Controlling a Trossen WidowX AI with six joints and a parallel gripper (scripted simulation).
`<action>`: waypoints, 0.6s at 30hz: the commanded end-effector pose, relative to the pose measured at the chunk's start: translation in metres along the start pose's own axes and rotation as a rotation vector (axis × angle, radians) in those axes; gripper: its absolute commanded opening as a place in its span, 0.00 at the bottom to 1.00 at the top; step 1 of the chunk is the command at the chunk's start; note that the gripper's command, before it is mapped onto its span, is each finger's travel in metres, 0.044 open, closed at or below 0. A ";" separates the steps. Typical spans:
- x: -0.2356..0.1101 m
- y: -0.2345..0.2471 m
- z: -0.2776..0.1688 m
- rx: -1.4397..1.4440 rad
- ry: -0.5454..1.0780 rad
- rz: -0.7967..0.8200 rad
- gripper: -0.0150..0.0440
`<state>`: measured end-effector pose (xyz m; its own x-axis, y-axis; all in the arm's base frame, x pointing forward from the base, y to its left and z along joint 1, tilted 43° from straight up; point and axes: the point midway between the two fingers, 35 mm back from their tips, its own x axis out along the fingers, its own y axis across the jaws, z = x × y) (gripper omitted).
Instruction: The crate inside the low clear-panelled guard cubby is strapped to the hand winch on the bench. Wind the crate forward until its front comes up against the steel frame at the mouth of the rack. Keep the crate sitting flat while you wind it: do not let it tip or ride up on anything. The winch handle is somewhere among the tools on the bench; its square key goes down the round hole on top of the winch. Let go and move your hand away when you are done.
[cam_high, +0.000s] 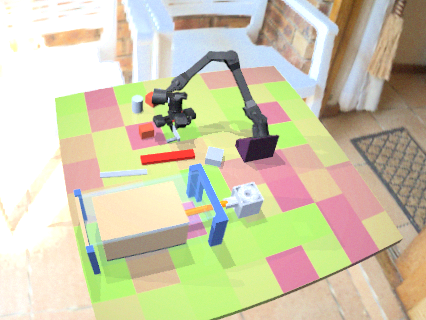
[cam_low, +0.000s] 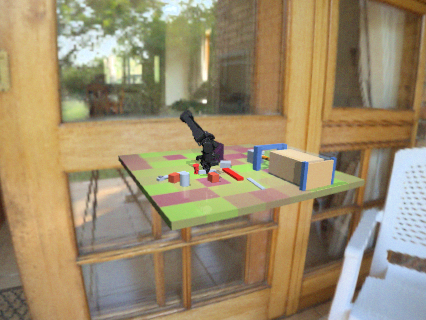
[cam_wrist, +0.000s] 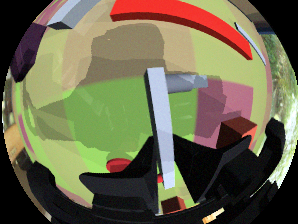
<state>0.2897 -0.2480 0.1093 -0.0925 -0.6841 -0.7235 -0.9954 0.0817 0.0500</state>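
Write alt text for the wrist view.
Fisheye view down between the dark pincer fingers, shut on a pale grey bar, probably the winch handle, that runs up the middle of the frame. A long red bar arcs across the checkered bench above it, and a small red block sits at right.

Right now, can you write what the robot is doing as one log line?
gripper: shut on winch handle | crate: flat in cubby, not wound | winch: no handle

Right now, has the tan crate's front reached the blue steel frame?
No, in the top view the tan crate sits back from the blue steel frame, with the orange strap spanning bare bench between them.
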 end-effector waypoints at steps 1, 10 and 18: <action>-0.015 -0.005 0.000 0.006 -0.005 -0.006 0.25; -0.138 -0.005 0.000 0.003 -0.016 -0.003 0.25; -0.155 0.000 -0.001 0.002 -0.012 -0.002 0.25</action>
<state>0.3067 -0.1471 0.2109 -0.0946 -0.6705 -0.7359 -0.9954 0.0733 0.0612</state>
